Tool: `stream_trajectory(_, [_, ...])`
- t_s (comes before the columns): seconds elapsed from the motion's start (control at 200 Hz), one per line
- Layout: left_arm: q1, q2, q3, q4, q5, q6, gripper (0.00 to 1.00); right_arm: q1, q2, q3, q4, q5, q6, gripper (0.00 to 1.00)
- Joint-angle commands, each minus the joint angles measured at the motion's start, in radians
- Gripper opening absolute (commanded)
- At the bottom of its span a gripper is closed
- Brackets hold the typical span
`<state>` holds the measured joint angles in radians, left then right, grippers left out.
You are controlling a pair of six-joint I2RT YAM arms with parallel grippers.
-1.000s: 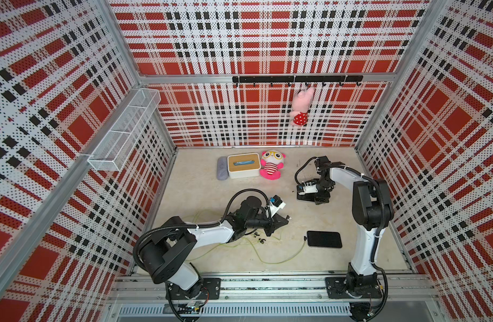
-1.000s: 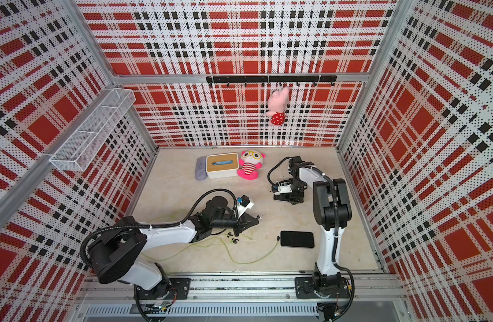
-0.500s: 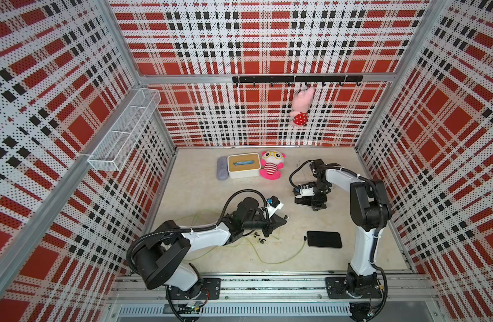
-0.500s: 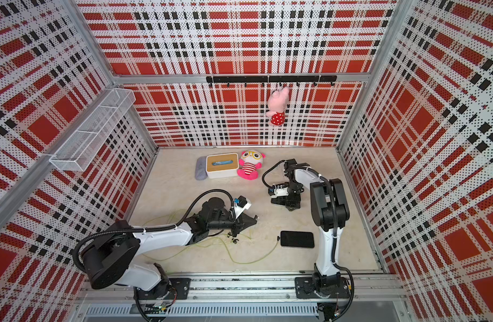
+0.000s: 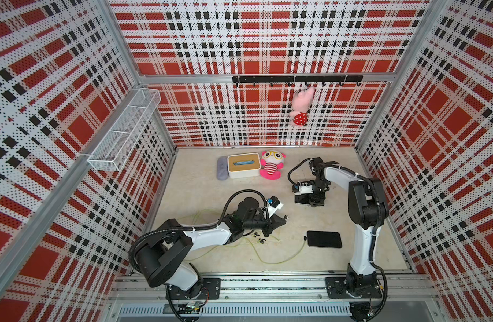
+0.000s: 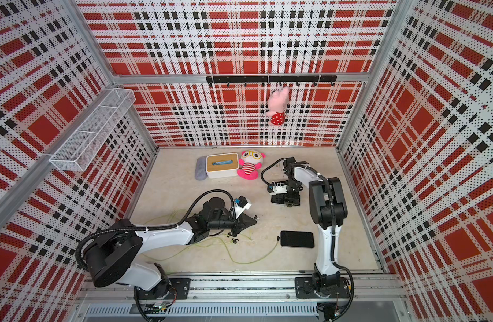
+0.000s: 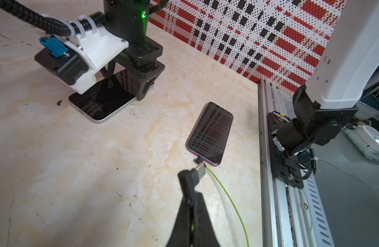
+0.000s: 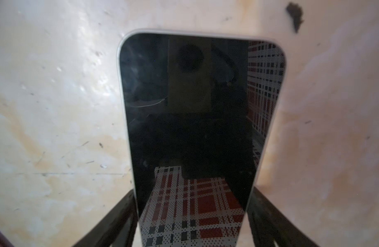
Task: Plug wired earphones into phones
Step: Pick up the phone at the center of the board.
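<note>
From above, the left arm (image 5: 206, 237) is lying low and stretched across the table (image 5: 211, 189), earphone cables (image 5: 281, 260) trailing beneath it; only its wrist view is showing the left gripper (image 7: 191, 192) clenching a loose plug (image 7: 199, 171), pointing toward the purple-rimmed near phone (image 7: 211, 132) (a seated plug (image 7: 198, 160) is already sitting in that phone's end); the right arm (image 5: 340, 174) is arching over the silver-rimmed far phone (image 8: 188, 107), and its wrist view is showing the right gripper (image 8: 192, 191) fingers (image 8: 120, 216) flanking the long edges; squeezing or merely touching, I can't tell.
</note>
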<state>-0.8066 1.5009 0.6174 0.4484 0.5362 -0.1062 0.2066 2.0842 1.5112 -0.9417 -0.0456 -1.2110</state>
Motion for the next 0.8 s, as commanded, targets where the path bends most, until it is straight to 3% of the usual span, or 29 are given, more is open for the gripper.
stream_trajectory(0.0, [0.006,-0.002,0.008,0.019,-0.015,0.001,0.00,0.004,0.061,-0.082,0.021,-0.057,-0.027,0.73])
stream_trajectory(0.195, [0.026,-0.025,0.001,0.022,-0.030,-0.029,0.00,0.005,-0.043,-0.108,0.060,-0.111,-0.025,0.62])
stream_trajectory(0.456, [0.037,-0.085,-0.025,0.061,-0.078,-0.085,0.00,0.005,-0.290,-0.249,0.180,-0.135,-0.008,0.47])
stream_trajectory(0.636, [0.038,-0.132,-0.025,0.098,-0.191,-0.234,0.00,0.030,-0.537,-0.411,0.313,-0.119,0.038,0.45])
stream_trajectory(0.797, [-0.010,-0.162,0.017,0.107,-0.258,-0.361,0.00,0.098,-0.845,-0.593,0.460,-0.053,0.100,0.46])
